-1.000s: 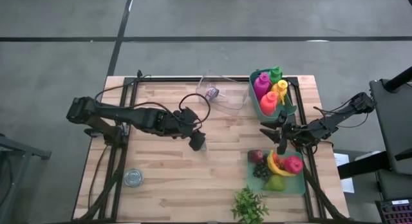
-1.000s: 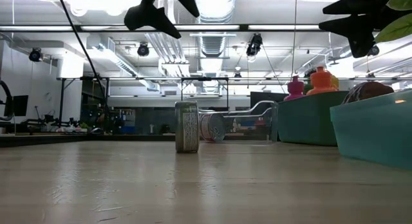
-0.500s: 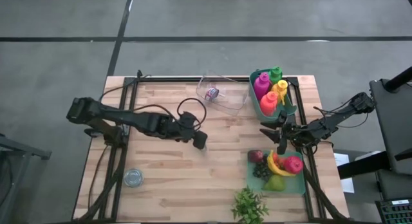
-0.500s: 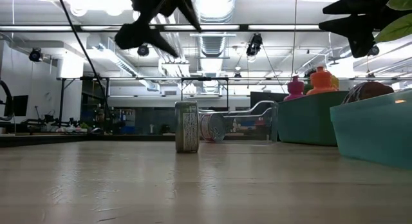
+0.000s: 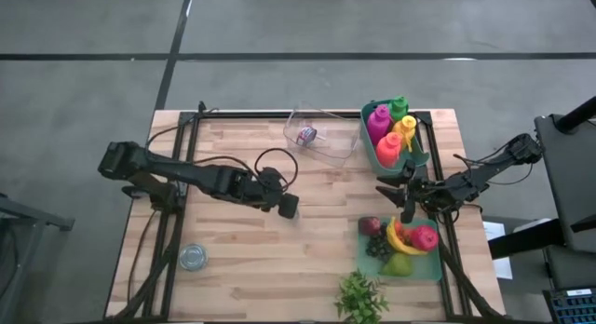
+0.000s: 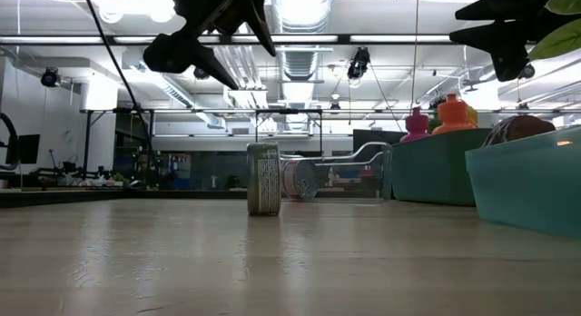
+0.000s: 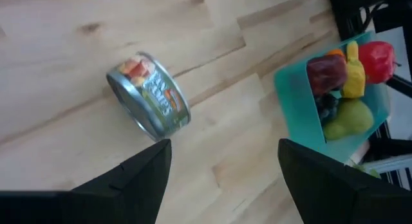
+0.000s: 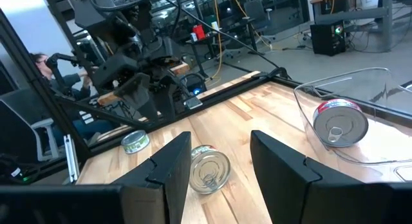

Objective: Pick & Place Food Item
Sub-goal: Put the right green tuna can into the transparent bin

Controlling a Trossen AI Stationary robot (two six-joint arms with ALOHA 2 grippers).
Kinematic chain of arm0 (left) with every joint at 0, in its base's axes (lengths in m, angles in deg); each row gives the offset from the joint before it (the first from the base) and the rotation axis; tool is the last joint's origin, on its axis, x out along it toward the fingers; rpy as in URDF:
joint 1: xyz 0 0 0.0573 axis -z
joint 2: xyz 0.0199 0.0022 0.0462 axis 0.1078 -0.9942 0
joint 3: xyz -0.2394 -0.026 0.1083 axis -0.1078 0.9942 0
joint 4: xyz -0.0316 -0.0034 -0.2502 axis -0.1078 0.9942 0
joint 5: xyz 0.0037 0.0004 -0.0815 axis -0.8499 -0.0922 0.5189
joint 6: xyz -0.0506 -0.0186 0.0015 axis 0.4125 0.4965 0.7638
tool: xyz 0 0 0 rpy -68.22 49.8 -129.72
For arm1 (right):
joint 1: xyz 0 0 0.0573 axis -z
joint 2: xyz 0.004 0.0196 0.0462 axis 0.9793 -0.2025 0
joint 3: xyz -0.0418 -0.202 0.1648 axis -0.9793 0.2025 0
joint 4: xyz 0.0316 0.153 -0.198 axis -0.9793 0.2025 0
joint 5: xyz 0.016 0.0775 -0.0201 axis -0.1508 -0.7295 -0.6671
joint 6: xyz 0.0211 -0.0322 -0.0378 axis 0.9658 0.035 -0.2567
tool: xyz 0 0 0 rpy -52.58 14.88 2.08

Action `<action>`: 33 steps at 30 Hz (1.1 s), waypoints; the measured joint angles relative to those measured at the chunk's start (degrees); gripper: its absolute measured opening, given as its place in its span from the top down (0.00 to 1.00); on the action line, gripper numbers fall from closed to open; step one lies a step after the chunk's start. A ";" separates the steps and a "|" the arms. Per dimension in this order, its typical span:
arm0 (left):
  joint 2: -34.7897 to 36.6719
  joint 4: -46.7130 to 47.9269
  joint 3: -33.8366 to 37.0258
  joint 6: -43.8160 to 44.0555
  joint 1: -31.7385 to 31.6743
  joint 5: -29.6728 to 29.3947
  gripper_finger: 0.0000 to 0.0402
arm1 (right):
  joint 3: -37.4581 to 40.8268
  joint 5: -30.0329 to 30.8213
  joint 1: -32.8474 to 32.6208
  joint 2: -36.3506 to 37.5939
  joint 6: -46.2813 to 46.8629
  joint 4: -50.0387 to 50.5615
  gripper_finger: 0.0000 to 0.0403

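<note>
A small tin can (image 7: 149,95) with a printed label stands on its curved side on the wooden table, its flat ends upright. It also shows in the low view (image 6: 263,178) and, pull-tab end on, in the right wrist view (image 8: 209,169). My left gripper (image 7: 222,179) hangs open just above the can near the table's middle (image 5: 282,203), its fingers slanting down, touching nothing. My right gripper (image 5: 402,195) waits open at the right, level, above the far edge of the fruit bin (image 5: 368,242). It has nothing between its fingers (image 8: 222,166).
A clear tub (image 5: 326,138) stands upright at the far middle with another can (image 5: 306,135) inside. A teal bin of coloured bottles (image 5: 371,149) stands at the far right. A third can (image 5: 193,257) is near left, and a green plant (image 5: 361,296) sits near the front edge.
My left gripper has come down toward the can and has rolled about its own pointing line, staying open. The can has kept its place on its side. My right arm has kept still.
</note>
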 joint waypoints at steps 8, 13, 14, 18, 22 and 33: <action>-0.06 -0.02 0.04 1.17 0.02 -0.27 0.28 | 0.00 0.02 0.00 0.00 0.01 0.00 0.61; -1.52 -2.70 0.13 0.96 -0.02 -0.49 0.28 | -0.02 0.01 0.00 0.02 0.01 0.07 0.61; -1.72 -3.21 -0.10 0.59 -0.10 -0.24 0.28 | -0.02 0.02 0.00 0.01 0.01 0.07 0.61; -2.91 -3.06 0.06 0.98 -0.45 -0.06 0.28 | -0.02 0.02 0.00 0.02 0.00 0.41 0.61; -4.59 -3.35 -0.10 0.98 -1.37 -0.06 0.28 | -0.02 0.02 0.00 0.02 -0.02 0.92 0.61; -10.46 7.79 -3.89 13.63 -3.23 2.20 0.28 | -0.02 0.04 0.00 -0.07 -0.02 1.33 0.61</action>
